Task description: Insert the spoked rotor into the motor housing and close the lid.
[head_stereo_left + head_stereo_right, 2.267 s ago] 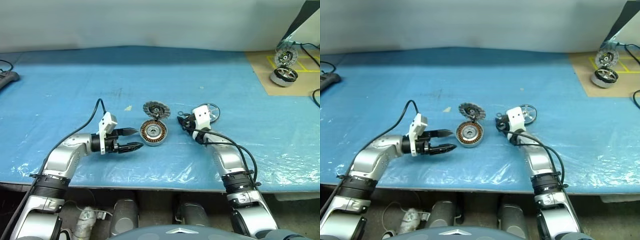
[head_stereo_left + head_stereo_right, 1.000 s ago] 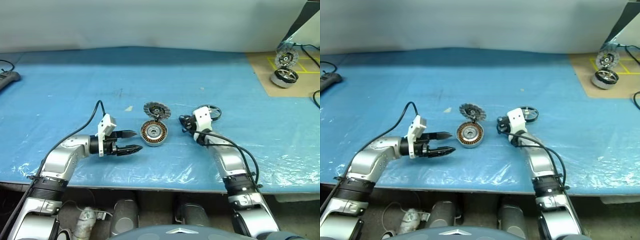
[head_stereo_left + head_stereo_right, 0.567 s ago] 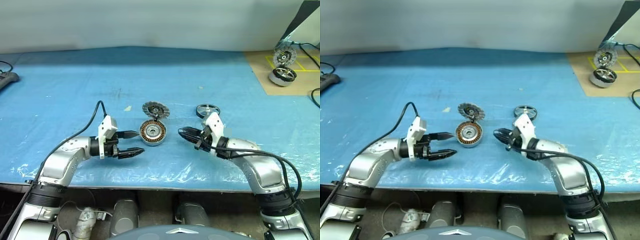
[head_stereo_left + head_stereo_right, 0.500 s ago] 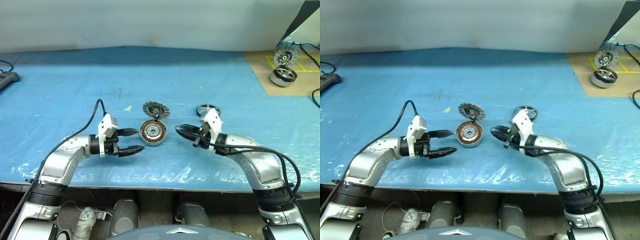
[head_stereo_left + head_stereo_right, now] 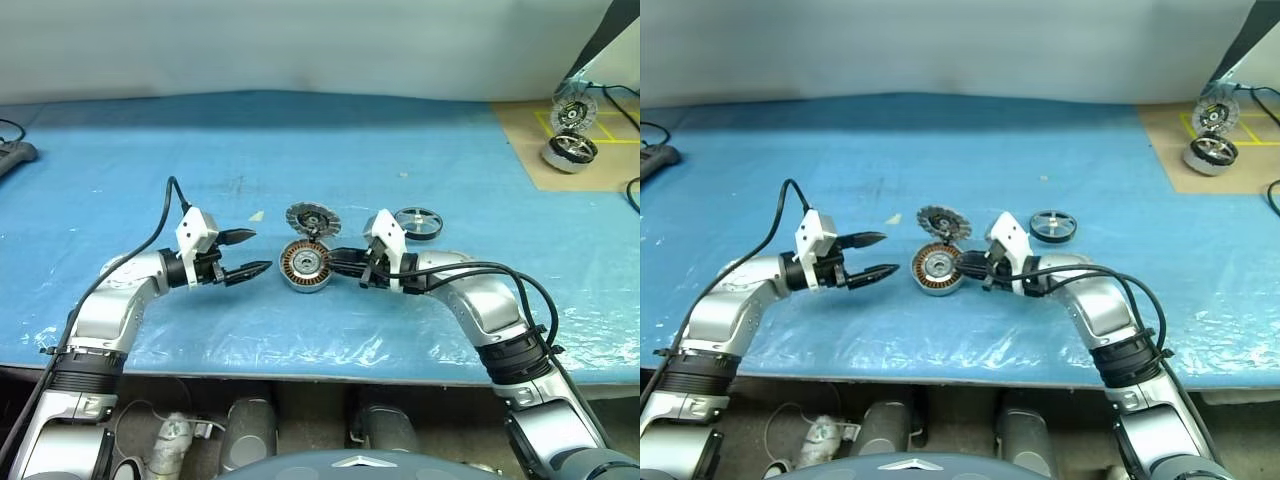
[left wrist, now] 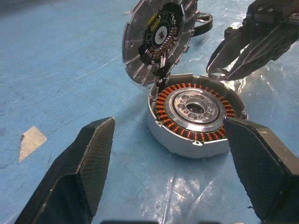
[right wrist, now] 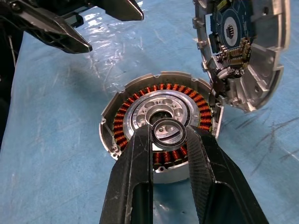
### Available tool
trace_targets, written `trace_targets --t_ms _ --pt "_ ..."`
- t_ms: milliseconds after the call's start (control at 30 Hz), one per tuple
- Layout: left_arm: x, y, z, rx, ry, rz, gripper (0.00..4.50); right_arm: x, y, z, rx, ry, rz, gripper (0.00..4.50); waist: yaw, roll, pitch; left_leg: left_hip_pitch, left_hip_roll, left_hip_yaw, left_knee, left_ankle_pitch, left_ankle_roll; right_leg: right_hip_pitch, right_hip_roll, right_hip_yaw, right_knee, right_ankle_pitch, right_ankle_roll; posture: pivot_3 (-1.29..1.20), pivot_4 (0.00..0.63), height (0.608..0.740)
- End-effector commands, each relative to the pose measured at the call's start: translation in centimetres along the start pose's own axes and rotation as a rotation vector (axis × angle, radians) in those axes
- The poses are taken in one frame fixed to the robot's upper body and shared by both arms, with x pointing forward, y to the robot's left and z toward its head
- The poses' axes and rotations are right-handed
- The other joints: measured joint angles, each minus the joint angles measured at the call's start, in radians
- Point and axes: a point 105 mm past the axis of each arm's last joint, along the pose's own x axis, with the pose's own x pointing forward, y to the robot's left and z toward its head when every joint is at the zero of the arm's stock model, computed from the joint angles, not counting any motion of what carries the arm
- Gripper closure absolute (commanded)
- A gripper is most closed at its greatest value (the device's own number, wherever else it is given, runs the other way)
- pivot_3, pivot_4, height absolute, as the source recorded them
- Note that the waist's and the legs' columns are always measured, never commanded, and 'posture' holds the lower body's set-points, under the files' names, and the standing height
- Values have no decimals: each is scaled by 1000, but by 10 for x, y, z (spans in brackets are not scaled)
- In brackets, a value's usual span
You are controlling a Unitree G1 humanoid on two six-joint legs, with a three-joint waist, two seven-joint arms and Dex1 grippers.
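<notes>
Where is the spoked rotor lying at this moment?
In the left eye view the spoked rotor lies flat on the blue table, right of the open lid, behind the right arm.

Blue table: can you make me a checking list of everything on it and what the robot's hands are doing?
Surface: blue sheet, shiny and wrinkled near the front edge.
Job's things: motor housing open, copper coils showing; lid standing up on its rim; spoked rotor lying flat beside it, not inserted.
Clutter: paper scrap; another motor on a brown board.
Grippers: left gripper open beside the housing; right gripper pinching a small ring over the housing.
Cables: black cables along both arms.
Surroundings: grey wall.
</notes>
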Motion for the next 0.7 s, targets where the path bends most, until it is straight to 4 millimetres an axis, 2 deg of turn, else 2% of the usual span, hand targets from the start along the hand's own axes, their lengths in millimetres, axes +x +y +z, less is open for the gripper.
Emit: trace_targets --t_ms 33,167,267,333,467,700 --pt "-15 25 6 17 -8 123 489 5 -1 16 -56 -45 -11 3851 0 0 0 0 0 0 0 0 0 0 0 0 1 0 0 0 150 740" --pt "-31 68 5 -61 -8 255 489 7 -6 23 -39 -93 -69 3851 2 0 0 0 1 0 3 0 -1 0 0 0 4 0 0 0 150 740" --pt "-37 82 4 -75 -6 287 489 10 -1 20 -30 -93 -72 3851 2 -1 0 0 0 0 6 0 -2 0 0 0 5 0 0 0 150 740" --pt "-36 83 6 -84 -24 258 489 11 3 19 -13 -96 -57 3851 3 -1 0 -1 0 -1 6 0 -2 0 0 1 5 0 0 0 150 740" --pt "-27 65 7 -93 -37 153 489 12 5 18 -14 -87 -36 3851 3 -1 0 -3 0 -1 6 0 -2 -1 0 0 5 0 0 0 150 740" --pt "-7 -11 -1 -130 -28 -89 489 23 10 16 -17 -71 2 3851 -1 -1 0 -3 2 0 6 0 -2 -2 0 0 5 0 0 0 150 740"
